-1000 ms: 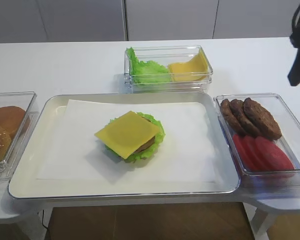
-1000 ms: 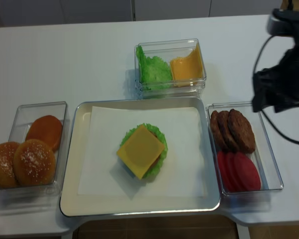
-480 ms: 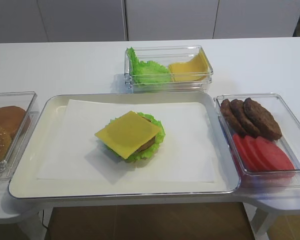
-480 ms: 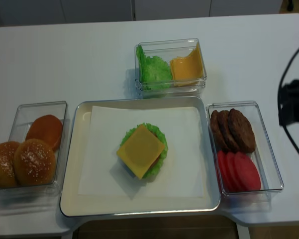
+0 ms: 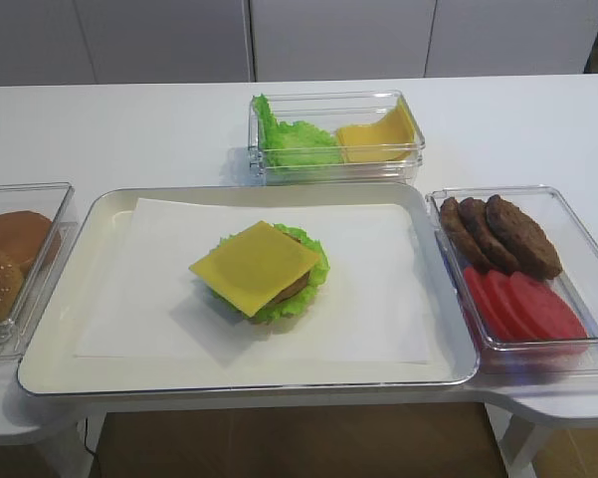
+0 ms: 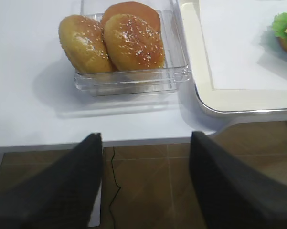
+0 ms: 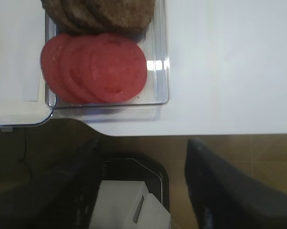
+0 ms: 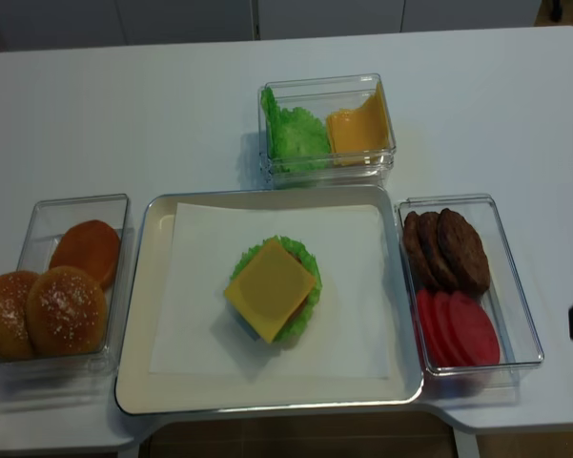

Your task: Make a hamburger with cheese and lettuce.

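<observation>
White and smooth, the worktop (image 8: pixel 124 114) carries a cream rounded-corner tray (image 8: pixel 138 315) lined with a flat sheet of white paper (image 8: pixel 195 286). At the paper's centre sits the hamburger (image 8: pixel 272 289): the cheese (image 8: pixel 269 288), a thin glossy yellow square turned corner-on, lies flat on a brown patty, and the lettuce (image 8: pixel 307 260) frills out bright green around it.

At 12 o'clock of the tray a clear plastic box (image 8: pixel 329 88) holds ruffled leaves and stacked yellow slices. At 3 o'clock another clear box (image 8: pixel 515 286) holds rough dark patties (image 8: pixel 448 250) and smooth red tomato rounds (image 8: pixel 458 329). At 9 o'clock a third (image 8: pixel 38 215) holds domed brown buns (image 8: pixel 48 305), two seeded.

Both wrist views show dark jaws spread apart over the worktop's front edge, released, gripping nothing: the left gripper (image 6: pixel 145 183) near the buns, the right gripper (image 7: pixel 143 186) near the tomato.
</observation>
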Robot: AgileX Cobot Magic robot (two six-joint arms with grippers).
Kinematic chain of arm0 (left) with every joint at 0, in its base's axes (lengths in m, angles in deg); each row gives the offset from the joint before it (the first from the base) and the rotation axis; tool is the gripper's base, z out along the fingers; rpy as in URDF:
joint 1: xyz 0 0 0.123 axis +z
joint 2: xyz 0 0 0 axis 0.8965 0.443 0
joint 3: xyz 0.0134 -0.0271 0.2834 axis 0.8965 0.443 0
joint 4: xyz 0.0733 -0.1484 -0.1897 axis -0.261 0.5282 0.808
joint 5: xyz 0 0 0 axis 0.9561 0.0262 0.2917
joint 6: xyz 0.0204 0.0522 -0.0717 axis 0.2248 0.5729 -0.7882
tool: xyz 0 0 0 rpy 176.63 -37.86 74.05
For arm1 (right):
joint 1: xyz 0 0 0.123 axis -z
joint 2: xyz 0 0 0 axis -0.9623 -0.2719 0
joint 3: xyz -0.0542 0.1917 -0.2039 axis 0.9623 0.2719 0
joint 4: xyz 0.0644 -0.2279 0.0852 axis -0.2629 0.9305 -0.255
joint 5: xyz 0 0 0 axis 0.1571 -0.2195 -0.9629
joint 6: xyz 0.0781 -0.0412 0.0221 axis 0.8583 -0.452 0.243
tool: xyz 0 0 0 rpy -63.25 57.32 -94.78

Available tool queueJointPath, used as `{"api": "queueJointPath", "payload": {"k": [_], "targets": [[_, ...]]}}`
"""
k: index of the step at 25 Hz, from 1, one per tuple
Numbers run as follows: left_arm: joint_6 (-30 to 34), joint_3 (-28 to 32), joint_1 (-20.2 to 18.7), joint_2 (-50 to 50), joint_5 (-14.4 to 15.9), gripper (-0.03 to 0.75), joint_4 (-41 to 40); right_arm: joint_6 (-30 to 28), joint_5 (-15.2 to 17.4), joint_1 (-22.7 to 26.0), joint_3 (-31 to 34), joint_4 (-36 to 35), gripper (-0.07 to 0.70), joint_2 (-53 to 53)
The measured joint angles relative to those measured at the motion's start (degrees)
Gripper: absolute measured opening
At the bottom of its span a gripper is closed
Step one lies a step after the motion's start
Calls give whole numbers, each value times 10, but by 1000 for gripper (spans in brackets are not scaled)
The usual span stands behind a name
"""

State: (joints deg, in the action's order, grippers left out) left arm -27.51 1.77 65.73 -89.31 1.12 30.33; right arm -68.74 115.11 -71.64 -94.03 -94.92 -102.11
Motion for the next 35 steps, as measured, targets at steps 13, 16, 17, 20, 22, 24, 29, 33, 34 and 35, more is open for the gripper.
{"api": "queueJointPath", "payload": {"k": [13,16,17,20,22,24,29,33,34,35], "targets": [[0,0,0,0,0,430,0,48,19,0,109,-4,418,217],[0,0,0,0,0,430,0,49,22,0,129,-5,418,275],[0,0,0,0,0,430,0,49,24,0,133,-5,418,296],[0,0,0,0,0,430,0,50,25,1,139,-5,419,362],[0,0,0,0,0,430,0,50,27,1,139,-4,419,407],[0,0,0,0,0,430,0,44,27,2,139,-4,419,450],[0,0,0,0,0,430,0,16,33,2,139,-4,418,497],[0,0,0,0,0,430,0,-13,33,2,142,-4,418,498],[0,0,0,0,0,430,0,-19,33,2,147,-4,418,499],[0,0,0,0,0,430,0,-24,32,2,155,-4,418,499]]}}
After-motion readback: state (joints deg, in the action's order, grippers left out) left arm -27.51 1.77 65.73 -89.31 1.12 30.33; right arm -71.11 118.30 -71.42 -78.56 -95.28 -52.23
